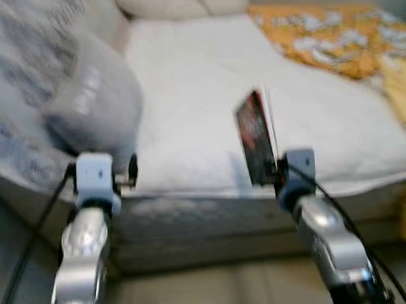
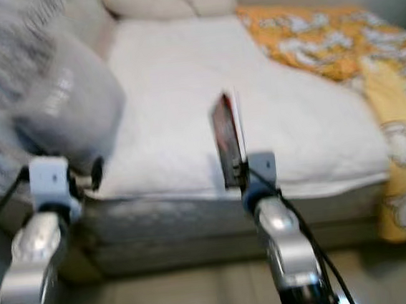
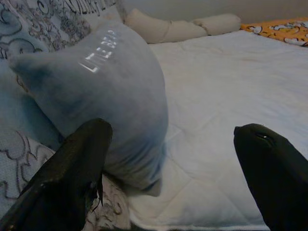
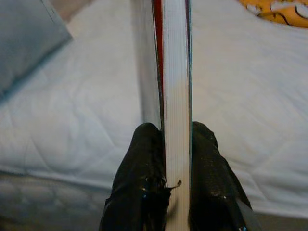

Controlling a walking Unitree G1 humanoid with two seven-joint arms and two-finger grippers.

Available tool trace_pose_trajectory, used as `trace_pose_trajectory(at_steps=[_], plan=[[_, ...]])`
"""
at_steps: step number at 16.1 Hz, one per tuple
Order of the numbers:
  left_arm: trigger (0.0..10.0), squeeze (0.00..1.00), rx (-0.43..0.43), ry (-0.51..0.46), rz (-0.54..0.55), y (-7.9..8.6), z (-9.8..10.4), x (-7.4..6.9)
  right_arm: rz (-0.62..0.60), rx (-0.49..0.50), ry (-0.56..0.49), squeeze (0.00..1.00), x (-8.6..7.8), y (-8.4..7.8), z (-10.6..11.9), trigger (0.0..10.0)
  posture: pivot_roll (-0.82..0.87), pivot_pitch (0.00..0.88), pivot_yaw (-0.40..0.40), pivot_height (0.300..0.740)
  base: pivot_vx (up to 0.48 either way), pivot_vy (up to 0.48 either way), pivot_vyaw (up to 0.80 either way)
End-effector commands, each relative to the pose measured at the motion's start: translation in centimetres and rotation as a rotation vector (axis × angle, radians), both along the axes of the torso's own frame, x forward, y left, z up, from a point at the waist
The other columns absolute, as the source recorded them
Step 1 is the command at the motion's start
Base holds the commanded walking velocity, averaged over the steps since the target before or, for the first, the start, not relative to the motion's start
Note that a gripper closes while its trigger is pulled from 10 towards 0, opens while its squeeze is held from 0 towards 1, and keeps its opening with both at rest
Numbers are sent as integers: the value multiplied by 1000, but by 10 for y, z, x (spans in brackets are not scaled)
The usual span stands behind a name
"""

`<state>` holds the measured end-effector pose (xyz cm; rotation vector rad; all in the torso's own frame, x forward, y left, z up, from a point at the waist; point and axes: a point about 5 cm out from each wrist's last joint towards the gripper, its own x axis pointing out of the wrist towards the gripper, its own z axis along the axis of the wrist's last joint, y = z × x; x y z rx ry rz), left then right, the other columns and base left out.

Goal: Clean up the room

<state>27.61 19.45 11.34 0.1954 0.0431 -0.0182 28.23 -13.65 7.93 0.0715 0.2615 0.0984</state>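
One book (image 4: 175,96) stands on edge, clamped between the right gripper (image 4: 175,159) fingers over the white mattress (image 1: 197,88). The left gripper (image 3: 173,168) is spread wide, one grey pillow (image 3: 106,91) just beyond its fingers. Two cream bolsters (image 3: 183,26) lie farther off. The book's cover is blurred.

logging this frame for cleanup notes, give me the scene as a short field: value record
setting: bed with a white quilted cover
right gripper: shut on a book, held on edge above the bed's near side
left gripper: open, holding nothing, near the grey pillow
grey pillow: at the bed's left, pale lettering on it
orange blanket: patterned, along the bed's right side
cream pillows: at the far end
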Motion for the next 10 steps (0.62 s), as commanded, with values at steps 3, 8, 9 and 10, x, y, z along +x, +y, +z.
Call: trace_pose_trajectory(at_steps=[3, 8, 9, 10], plan=[[10000, 357, 7, -35, -66, -12, 8, 4, -29, -12, -34, 0, 1, -7, 6, 10000, -49, 0, -43, 740, 273, 0, 0], [10000, 357, 1, -73, -112, -17, 17, 6, -27, -18, -39, 0, 2, -7, 6, 10000, -47, 0, -43, 740, 269, 0, 0], [10000, 357, 0, -75, -114, -18, 17, 6, -27, -18, -39, 0, 2, -7, 6, 10000, -47, 0, -43, 740, 277, 0, 0], [10000, 357, 0, -78, -115, -18, 18, 6, -26, -20, -40, 0, 3, -8, 6, 10000, -46, 0, -45, 740, 281, 0, 0]])
